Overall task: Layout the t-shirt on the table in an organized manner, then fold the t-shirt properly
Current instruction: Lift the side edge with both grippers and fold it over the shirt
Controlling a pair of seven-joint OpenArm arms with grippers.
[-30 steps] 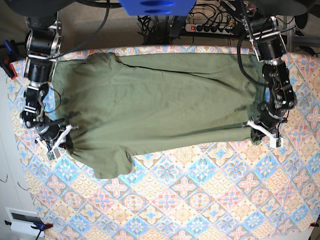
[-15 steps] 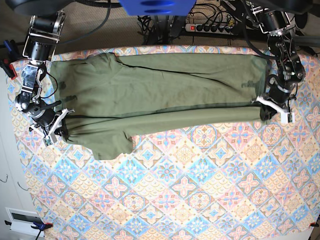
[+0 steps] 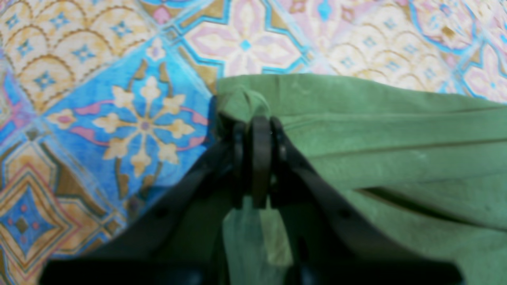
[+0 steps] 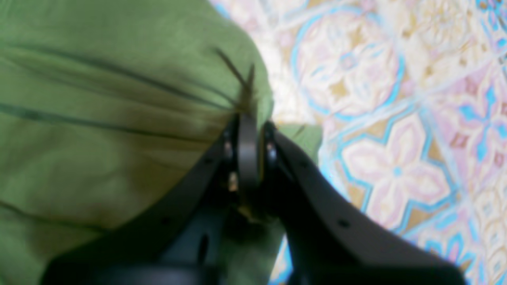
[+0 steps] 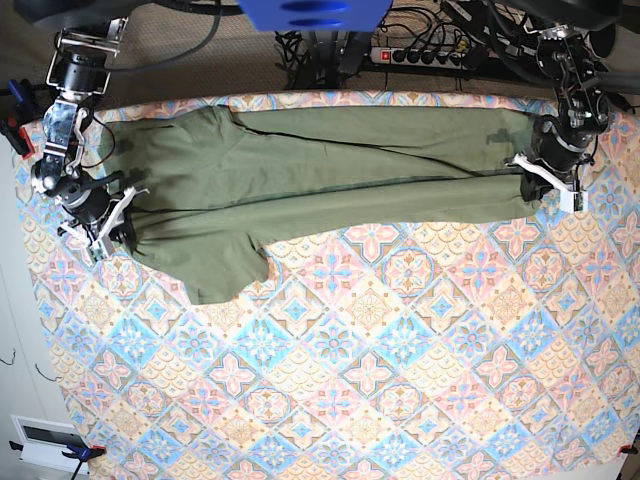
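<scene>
The olive-green t-shirt [image 5: 300,185] lies stretched across the far part of the table [image 5: 380,380], folded lengthwise, with one sleeve [image 5: 225,270] hanging toward the front at the left. My left gripper [image 5: 535,185] is shut on the t-shirt's edge at the right end; the left wrist view shows its jaws closed on bunched green cloth [image 3: 245,103]. My right gripper [image 5: 115,235] is shut on the t-shirt at the left end; the right wrist view shows its jaws pinching gathered cloth [image 4: 237,91].
A power strip [image 5: 420,55] and cables lie beyond the table's far edge. A blue part of the robot base [image 5: 315,12] stands at top centre. Orange clamps [image 5: 18,135] grip the table's left edge. Patterned cloth fills the front half.
Both grippers have carried the t-shirt's front edge toward the far side of the table. The fold has narrowed the garment into a thinner band.
</scene>
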